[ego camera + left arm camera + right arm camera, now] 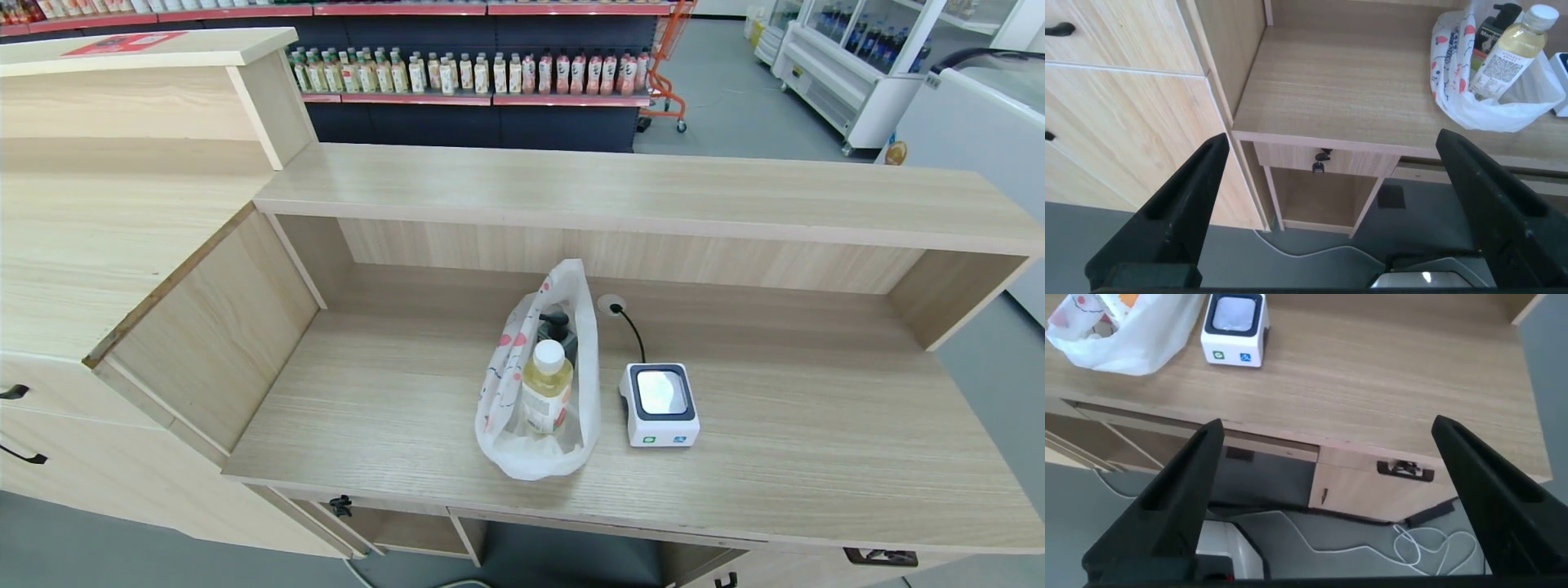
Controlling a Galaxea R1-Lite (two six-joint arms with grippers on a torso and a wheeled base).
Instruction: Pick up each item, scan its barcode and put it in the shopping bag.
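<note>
Checkout tabletop (pixel 816 441): one shopping bag (pixel 531 464) stands open-mouthed just beside one barcode scanner (pixel 660 404), placed so, I judge, that a scanned item has little way to travel. The bag holds two items, one yellow-liquid bottle (pixel 547 390) upright in front of one dark pump bottle (pixel 558 327). I hold the left end effector (pixel 1333 143) and the right end effector (pixel 1327 425), two in all, spread wide and empty off the tabletop's near edge, since I judge both items bagged.

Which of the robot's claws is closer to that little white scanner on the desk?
Right. The right gripper hangs before the desk's front edge, slightly right of the scanner; the left gripper hangs before that edge well left, with the shopping bag between it and the scanner.
</note>
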